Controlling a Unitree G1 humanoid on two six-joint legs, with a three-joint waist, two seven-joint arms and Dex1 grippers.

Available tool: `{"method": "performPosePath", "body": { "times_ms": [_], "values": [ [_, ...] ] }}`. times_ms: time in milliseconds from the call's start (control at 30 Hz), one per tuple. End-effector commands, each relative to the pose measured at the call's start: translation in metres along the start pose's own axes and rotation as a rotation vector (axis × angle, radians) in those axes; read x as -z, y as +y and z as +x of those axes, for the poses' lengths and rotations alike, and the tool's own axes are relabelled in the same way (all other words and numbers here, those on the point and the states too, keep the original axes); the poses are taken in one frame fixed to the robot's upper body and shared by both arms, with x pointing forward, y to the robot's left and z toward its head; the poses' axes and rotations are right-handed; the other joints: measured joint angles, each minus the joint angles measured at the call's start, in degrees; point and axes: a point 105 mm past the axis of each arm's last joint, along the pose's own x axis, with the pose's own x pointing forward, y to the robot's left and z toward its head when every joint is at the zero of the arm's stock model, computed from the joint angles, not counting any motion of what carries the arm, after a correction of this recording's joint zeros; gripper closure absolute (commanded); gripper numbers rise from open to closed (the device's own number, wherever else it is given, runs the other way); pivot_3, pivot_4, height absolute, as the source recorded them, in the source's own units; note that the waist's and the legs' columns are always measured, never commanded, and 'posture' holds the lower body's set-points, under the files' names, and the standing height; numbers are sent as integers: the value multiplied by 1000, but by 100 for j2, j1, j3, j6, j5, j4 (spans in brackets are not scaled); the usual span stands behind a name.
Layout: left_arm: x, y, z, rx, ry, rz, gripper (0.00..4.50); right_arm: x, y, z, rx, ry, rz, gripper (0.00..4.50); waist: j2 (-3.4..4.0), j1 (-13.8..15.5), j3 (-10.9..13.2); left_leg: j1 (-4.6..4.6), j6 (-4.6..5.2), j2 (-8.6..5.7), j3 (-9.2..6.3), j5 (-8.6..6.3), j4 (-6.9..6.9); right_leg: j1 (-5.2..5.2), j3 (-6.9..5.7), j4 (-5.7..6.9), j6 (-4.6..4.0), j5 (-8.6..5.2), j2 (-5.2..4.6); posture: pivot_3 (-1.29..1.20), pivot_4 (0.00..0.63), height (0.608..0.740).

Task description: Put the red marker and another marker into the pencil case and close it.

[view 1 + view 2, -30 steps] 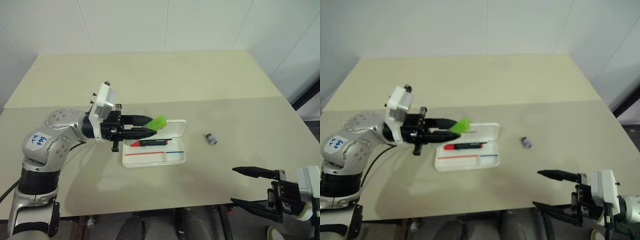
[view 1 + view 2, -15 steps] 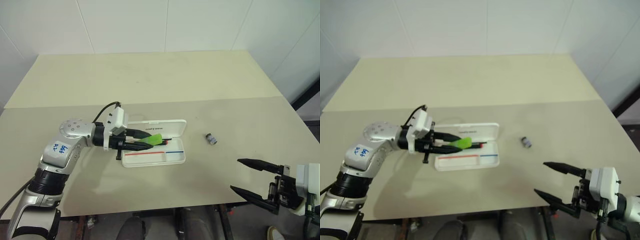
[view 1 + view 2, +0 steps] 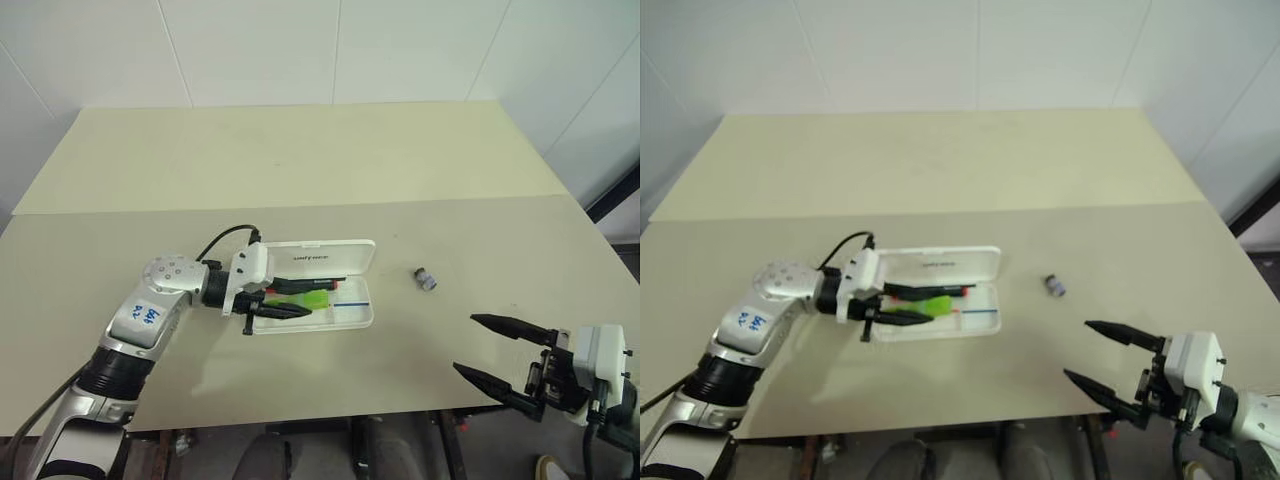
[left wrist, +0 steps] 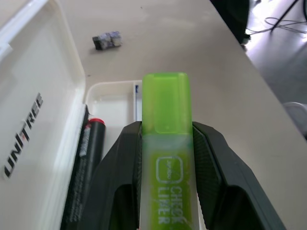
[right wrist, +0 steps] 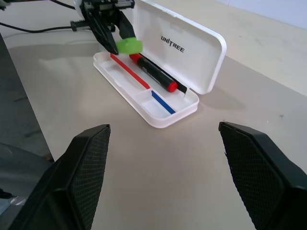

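The white pencil case [image 3: 352, 316] lies open in the middle of the table, its lid [image 5: 184, 48] tilted up at the back. The red marker [image 5: 153, 74] lies inside along the hinge side, also seen in the left wrist view [image 4: 88, 148]. My left gripper [image 3: 305, 302] is shut on the light green highlighter [image 4: 168, 143] and holds it low over the tray's left half; I cannot tell whether it touches the tray. My right gripper [image 3: 464, 342] hangs open and empty near the table's front right edge, well clear of the case.
A small grey cylindrical object [image 3: 424, 277] lies on the table to the right of the case. The table's front edge [image 3: 330, 418] runs just beneath the right gripper. A seam [image 3: 450, 200] crosses the tabletop behind the case.
My left gripper has come down with the green highlighter from above the lid to low over the tray, turning its wrist. The right gripper has moved a little toward the back of the table and turned.
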Motion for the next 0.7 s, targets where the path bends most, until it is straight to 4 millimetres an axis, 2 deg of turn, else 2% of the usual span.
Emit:
{"method": "performPosePath", "body": {
  "times_ms": [33,200,433,567,667,700],
  "values": [
    [3,8,-3,-55,53,39,3414,-3,3,3,2,-12,-13,667,0,-2,0,0,0,0,0,0,0,0,-1,2,1,0,0,0,150,740],
    [12,13,-6,-96,133,52,3414,0,5,6,3,-7,1,667,0,2,0,1,0,1,1,0,0,-1,-4,10,4,1,1,0,150,740],
    [-3,5,0,-35,70,62,3414,1,4,7,9,-2,4,667,0,3,0,3,0,1,0,0,0,0,-1,11,1,0,0,0,150,740],
    [-3,3,0,-21,74,71,3414,2,4,8,11,-3,7,667,1,4,0,2,0,1,0,0,0,-1,-3,10,5,2,0,0,150,740],
    [5,8,-1,-59,130,72,3414,3,4,8,14,-2,10,667,0,2,0,2,0,1,0,0,0,0,-3,11,4,1,0,0,150,740],
    [3,5,-1,-41,113,72,3064,3,5,9,13,-2,11,667,0,2,0,2,0,1,0,0,0,0,-2,11,3,0,0,0,150,740]
  ]
}}
